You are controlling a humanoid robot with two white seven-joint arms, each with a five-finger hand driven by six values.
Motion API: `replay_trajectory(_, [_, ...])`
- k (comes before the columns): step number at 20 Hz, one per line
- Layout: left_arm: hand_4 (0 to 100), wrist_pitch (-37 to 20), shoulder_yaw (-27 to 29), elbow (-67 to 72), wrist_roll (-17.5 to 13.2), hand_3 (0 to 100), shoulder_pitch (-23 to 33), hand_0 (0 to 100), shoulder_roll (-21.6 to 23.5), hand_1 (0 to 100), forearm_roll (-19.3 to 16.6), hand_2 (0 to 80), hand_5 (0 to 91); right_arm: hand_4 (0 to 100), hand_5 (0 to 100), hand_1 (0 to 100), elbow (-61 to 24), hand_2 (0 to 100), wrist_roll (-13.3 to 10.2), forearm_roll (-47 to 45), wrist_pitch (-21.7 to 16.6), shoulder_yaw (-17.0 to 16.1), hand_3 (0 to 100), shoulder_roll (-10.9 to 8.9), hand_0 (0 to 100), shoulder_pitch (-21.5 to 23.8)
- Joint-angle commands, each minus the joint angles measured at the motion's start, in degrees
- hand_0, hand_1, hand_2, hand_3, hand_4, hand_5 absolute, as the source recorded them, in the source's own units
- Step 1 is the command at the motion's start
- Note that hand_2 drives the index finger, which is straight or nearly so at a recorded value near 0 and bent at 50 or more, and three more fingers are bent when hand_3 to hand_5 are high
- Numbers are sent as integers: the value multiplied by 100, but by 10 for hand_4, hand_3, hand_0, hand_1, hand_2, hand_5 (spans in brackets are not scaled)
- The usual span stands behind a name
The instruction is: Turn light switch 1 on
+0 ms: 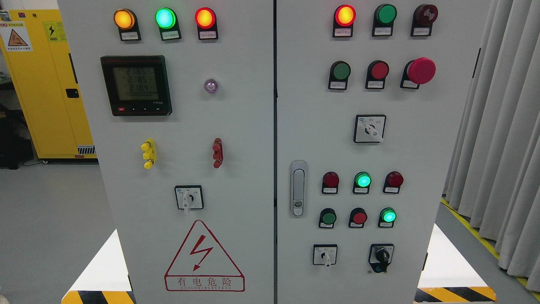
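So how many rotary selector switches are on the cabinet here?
4: left door lower middle; right door middle; right door bottom, white-handled; beside it, black-handled. None look hidden.

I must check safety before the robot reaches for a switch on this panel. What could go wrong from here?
1. No label is readable, so the robot may pick the wrong switch: several look alike, such as the left door's rotary switch and the white-handled rotary switch at the bottom of the right door.
2. The big red mushroom button sticks out; a passing arm could bump it.
3. Neither hand is in view yet, so the approach cannot be checked.
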Motion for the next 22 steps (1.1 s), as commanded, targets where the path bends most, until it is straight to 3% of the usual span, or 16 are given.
replay_trajectory(1, [756,-17,77,-1919,228,681,-225,297,-108,535,168,431,794,0,0,500,0,40,-4,-167,4,0,0,0,0,0])
replay_trajectory(7, [738,44,-133,-2586,307,687,-383,275,-135,579,150,491,723,0,0,500,0,40,-4,-167,4,0,0,0,0,0])
replay_trajectory(12, [752,316,-459,-2675,1107,724,-814,261,-248,605,89,534,741,0,0,500,0,40,-4,-167,4,0,0,0,0,0])
replay_trajectory(16, [779,870,-529,-2702,1143,778,-1332,232,-416,645,80,555,750,0,0,500,0,40,-4,-167,4,0,0,0,0,0])
replay_trajectory(22, [780,1389,-704,-2754,1529,801,-1913,215,-478,656,-139,599,720,0,0,500,0,40,5,-167,4,0,0,0,0,0])
